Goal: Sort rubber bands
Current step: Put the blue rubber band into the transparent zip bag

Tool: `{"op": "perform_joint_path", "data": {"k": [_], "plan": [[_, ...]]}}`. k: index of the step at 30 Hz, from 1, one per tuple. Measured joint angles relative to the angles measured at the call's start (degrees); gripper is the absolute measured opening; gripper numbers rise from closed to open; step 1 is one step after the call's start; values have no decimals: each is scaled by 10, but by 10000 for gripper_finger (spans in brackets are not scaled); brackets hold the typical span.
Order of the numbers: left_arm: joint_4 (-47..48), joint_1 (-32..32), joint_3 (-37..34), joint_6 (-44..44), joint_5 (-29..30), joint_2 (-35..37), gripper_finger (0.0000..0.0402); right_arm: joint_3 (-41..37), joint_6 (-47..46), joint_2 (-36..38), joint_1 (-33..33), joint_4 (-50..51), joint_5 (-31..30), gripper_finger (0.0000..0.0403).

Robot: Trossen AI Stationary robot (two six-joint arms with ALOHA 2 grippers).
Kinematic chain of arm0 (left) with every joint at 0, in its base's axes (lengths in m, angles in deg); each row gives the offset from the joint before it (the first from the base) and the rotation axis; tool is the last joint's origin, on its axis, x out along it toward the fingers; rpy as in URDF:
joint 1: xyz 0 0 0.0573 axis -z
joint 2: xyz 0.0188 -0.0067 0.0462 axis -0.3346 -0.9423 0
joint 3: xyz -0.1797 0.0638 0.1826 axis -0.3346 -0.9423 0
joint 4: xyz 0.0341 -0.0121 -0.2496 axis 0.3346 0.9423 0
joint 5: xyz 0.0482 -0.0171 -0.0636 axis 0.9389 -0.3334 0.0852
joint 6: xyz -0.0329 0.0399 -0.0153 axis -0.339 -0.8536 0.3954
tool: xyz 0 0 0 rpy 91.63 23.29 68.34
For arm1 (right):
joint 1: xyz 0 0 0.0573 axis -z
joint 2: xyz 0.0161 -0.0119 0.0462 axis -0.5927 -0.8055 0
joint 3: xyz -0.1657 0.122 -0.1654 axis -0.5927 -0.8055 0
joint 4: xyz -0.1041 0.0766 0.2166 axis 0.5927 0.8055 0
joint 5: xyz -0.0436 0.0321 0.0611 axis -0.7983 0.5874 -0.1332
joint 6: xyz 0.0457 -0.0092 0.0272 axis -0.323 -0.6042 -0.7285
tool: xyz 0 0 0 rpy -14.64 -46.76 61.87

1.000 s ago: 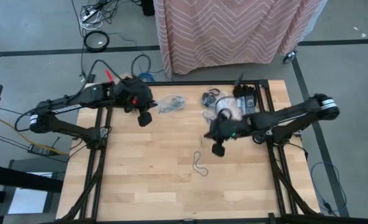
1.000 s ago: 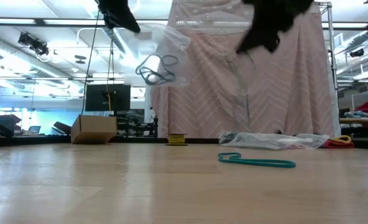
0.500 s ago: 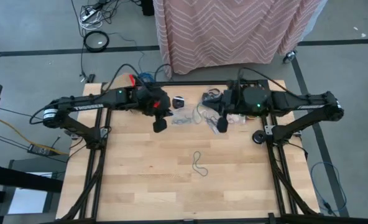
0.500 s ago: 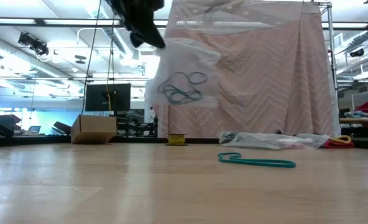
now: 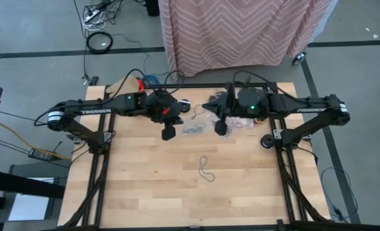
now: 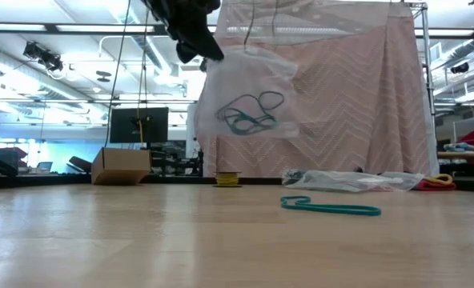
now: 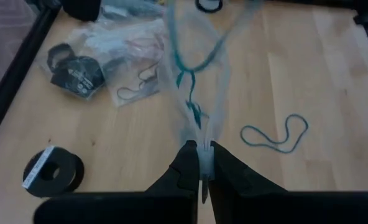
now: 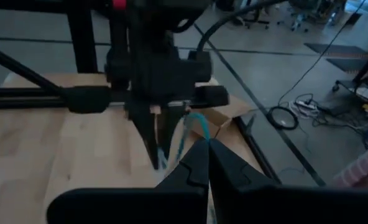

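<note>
The left gripper [image 7: 201,163] pinched a clear crinkly plastic bag [image 6: 249,92] holding teal rubber bands [image 6: 249,112] near the bench's far edge; the right gripper [image 8: 204,163] was closed on a thin teal rubber band. One thin teal rubber band [image 5: 205,170] lay unsorted mid-bench, with more among bags [image 7: 119,56] at the far edge.

A light wooden table [image 5: 151,173] sits on a grey floor. A pink curtain with a zigzag pattern [image 5: 235,29] hangs behind its far edge. A clear plastic bag [image 6: 249,92] hangs in the air above the table, and more crumpled clear bags [image 6: 349,180] lie at the far side. A black tape roll [image 7: 53,172] rests on the wood. A cardboard box [image 6: 121,166] stands at the table's far left corner.
</note>
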Motion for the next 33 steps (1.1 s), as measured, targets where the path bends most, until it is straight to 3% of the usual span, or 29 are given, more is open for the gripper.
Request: {"op": "perform_joint_path", "data": {"k": [13,21,33], "plan": [[-9,0,0,9,-1,1,21,1,-1,-42,4,-10,41,0],[-8,0,0,9,-1,1,21,-3,-3,-63,14,59,42,4],[9,0,0,4,1,1,21,-52,-16,-71,18,46,109,90]]}}
